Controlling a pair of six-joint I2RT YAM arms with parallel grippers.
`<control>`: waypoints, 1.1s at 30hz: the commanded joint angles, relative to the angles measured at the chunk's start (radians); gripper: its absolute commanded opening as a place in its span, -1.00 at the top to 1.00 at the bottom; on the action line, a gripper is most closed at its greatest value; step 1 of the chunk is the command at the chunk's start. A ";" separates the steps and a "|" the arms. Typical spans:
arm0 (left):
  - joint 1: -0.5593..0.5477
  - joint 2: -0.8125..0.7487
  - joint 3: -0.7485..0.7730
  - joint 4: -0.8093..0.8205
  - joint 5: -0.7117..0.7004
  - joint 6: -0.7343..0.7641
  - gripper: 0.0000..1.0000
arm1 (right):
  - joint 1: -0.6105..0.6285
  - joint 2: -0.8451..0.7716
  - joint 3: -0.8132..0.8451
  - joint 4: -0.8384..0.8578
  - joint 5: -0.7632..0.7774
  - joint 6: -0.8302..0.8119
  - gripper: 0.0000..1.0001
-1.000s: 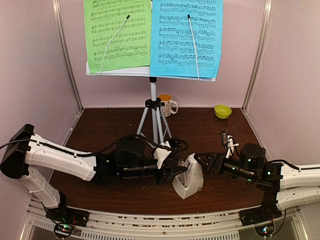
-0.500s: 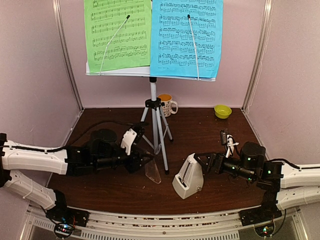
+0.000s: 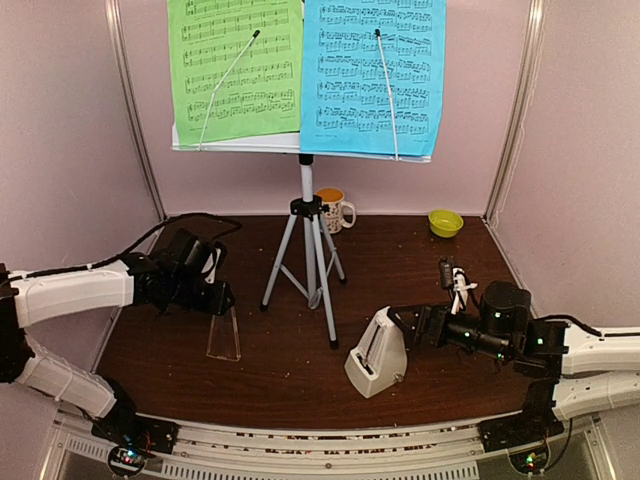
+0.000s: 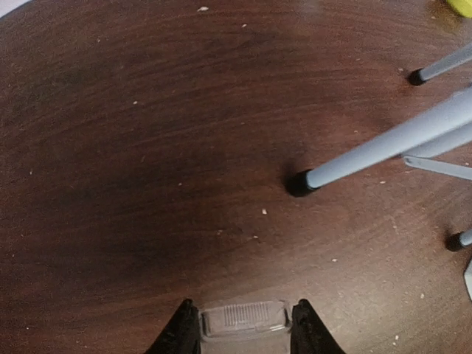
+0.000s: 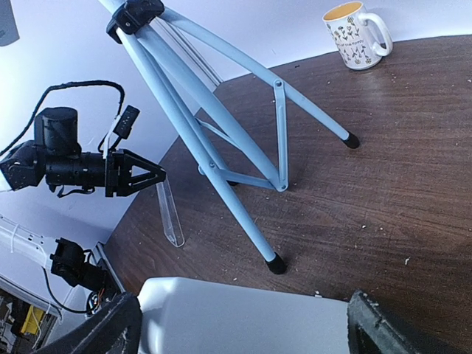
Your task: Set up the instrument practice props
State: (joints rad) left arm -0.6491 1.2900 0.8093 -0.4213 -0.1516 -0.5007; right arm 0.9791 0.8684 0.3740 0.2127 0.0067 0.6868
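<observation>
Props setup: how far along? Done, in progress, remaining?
Done: green sheet and blue sheet sit on the upright music stand. In hand: left gripper holds the clear cover, off the white metronome, which stands between the fingers of the open right gripper. Left: probably set the cover down and withdraw.

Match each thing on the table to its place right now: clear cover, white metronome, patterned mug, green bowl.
Things:
1 clear cover
2 white metronome
3 patterned mug
4 green bowl

Places:
A back right corner
B just behind the tripod
C held by the left gripper
D front, right of the tripod

Pairs: 1-C, 2-D, 3-B, 4-A
</observation>
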 commanded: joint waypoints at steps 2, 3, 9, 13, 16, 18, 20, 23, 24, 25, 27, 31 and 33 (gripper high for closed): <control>0.067 0.152 0.099 -0.081 -0.002 0.028 0.79 | -0.007 0.029 -0.003 -0.208 -0.001 -0.054 -0.94; 0.081 0.182 0.119 -0.082 -0.006 0.036 0.78 | -0.008 0.029 0.002 -0.208 -0.002 -0.056 -0.95; 0.145 0.328 0.193 -0.043 0.002 0.055 0.78 | -0.007 0.033 0.031 -0.207 -0.003 -0.066 -0.96; 0.163 0.376 0.221 -0.029 0.006 0.063 0.63 | -0.008 0.032 0.053 -0.209 -0.007 -0.070 -0.97; 0.164 0.390 0.244 -0.033 0.004 0.070 0.17 | -0.007 0.027 0.077 -0.222 -0.005 -0.074 -1.00; 0.166 0.385 0.252 -0.039 -0.007 0.070 -0.14 | -0.008 0.017 0.097 -0.236 -0.004 -0.077 -1.00; 0.166 0.369 0.249 -0.042 -0.015 0.069 -0.39 | -0.008 0.003 0.122 -0.256 -0.003 -0.079 -1.00; 0.166 0.330 0.229 -0.040 -0.026 0.067 -0.64 | -0.007 -0.022 0.157 -0.286 -0.002 -0.080 -1.00; 0.165 0.310 0.215 -0.034 -0.025 0.066 -0.65 | -0.007 -0.032 0.173 -0.300 -0.003 -0.081 -1.00; 0.166 0.281 0.196 -0.020 -0.020 0.063 -0.66 | -0.007 -0.042 0.182 -0.316 -0.001 -0.081 -1.00; 0.164 0.208 0.134 0.032 0.015 0.056 -0.65 | -0.007 -0.073 0.188 -0.352 0.011 -0.077 -1.00; 0.144 0.031 -0.014 0.138 0.054 0.074 -0.55 | -0.007 -0.144 0.149 -0.411 0.041 -0.041 -1.00; 0.119 -0.041 -0.084 0.181 0.067 0.102 -0.51 | -0.008 -0.180 0.108 -0.427 0.043 -0.021 -0.99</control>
State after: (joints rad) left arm -0.4969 1.3727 0.8310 -0.3725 -0.1276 -0.4358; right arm 0.9752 0.7471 0.5301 -0.1322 0.0124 0.6331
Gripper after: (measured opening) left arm 0.772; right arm 0.999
